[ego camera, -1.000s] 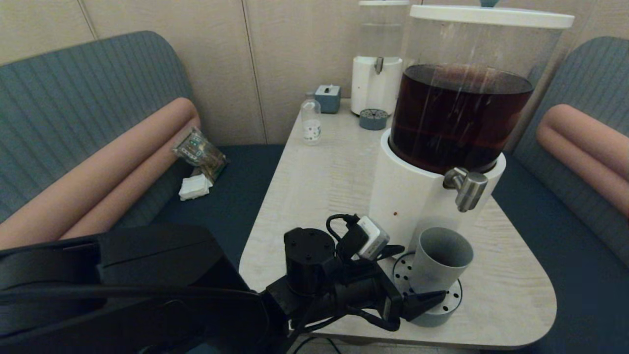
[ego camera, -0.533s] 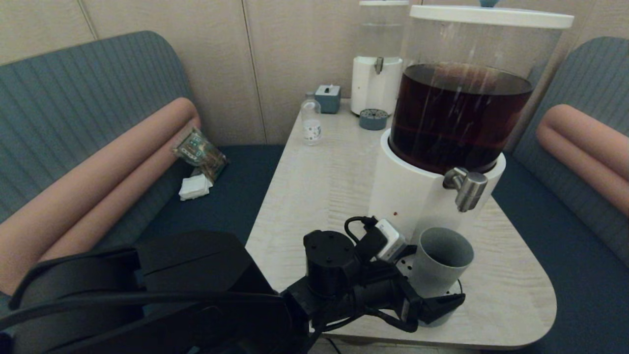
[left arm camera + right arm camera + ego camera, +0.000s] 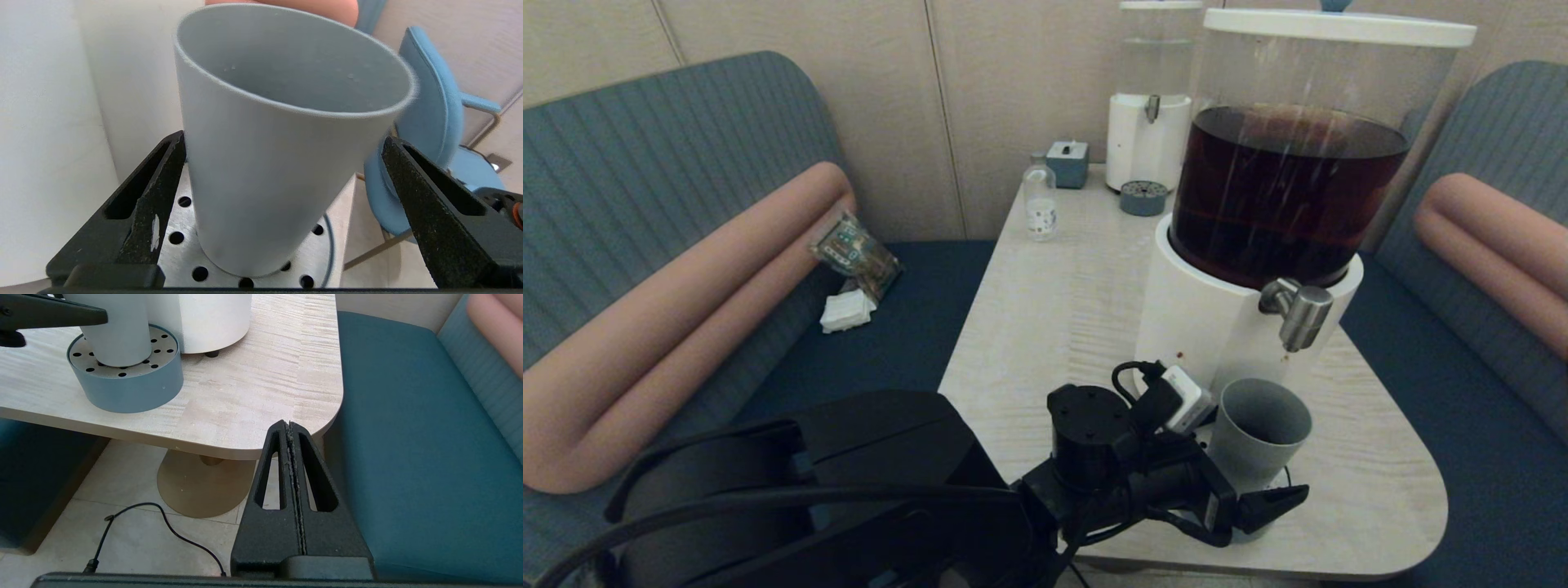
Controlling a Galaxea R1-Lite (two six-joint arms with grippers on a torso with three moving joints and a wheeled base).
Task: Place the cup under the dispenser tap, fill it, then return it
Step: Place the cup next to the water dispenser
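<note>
The grey-blue cup (image 3: 1255, 433) stands upright on the round perforated drip tray (image 3: 179, 222), just below and in front of the brushed-metal dispenser tap (image 3: 1298, 314) on the white base (image 3: 1201, 327). My left gripper (image 3: 282, 139) is open and straddles the cup low down, one finger (image 3: 147, 196) close against its side, the other finger (image 3: 425, 196) clear of it. In the head view the near fingertip (image 3: 1290, 495) pokes past the cup. My right gripper (image 3: 289, 424) is shut on nothing, parked low by the table's near right corner, where it sees the cup (image 3: 118, 339) and tray (image 3: 126, 392).
A second dispenser (image 3: 1147, 122), a small clear bottle (image 3: 1039, 204), a blue-grey box (image 3: 1067, 163) and another drip tray (image 3: 1143, 198) stand at the table's back. Benches flank the table (image 3: 1054, 310). A packet (image 3: 854, 253) lies on the left seat.
My left arm has pushed forward and to the right, so its open fingers now reach round the cup. The cup and tray have stayed put.
</note>
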